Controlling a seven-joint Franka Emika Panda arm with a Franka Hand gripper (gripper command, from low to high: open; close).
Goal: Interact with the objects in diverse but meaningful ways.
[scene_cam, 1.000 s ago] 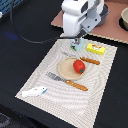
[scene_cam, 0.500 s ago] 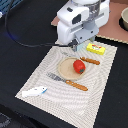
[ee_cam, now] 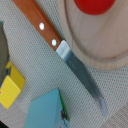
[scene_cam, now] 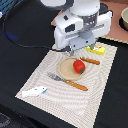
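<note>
You are looking at a dark worktop (scene_cam: 20, 65) with a pale woven placemat (scene_cam: 100, 85) laid across it. The arm's white head (scene_cam: 80, 27) hangs low over the far edge of the placemat and the gripper shows below it in the exterior view, its two fingers set apart. The wrist view shows only one grey finger, at its left edge, so you cannot tell exactly how far the gripper is open or whether it has hold of anything.

On the placemat sits a tan plate (scene_cam: 66, 70), and the red tomato (scene_cam: 79, 66) rests on it toward the exterior view's right. In the wrist view the tomato (ee_cam: 93, 5) sits at the picture's edge, on the plate (ee_cam: 107, 45).

A fork with an orange handle (scene_cam: 67, 82) lies on the near side of the plate. A knife with an orange handle (scene_cam: 90, 61) lies just beyond the plate; the wrist view shows its riveted handle and steel blade (ee_cam: 82, 75) running beside the plate's rim.

The yellow box (scene_cam: 97, 49) lies at the far right of the placemat, close under the arm's head. In the wrist view it (ee_cam: 11, 87) sits just beside a light-blue carton (ee_cam: 47, 112).

The white fish (scene_cam: 34, 92) lies at the near left corner of the placemat, well apart from everything else.
</note>
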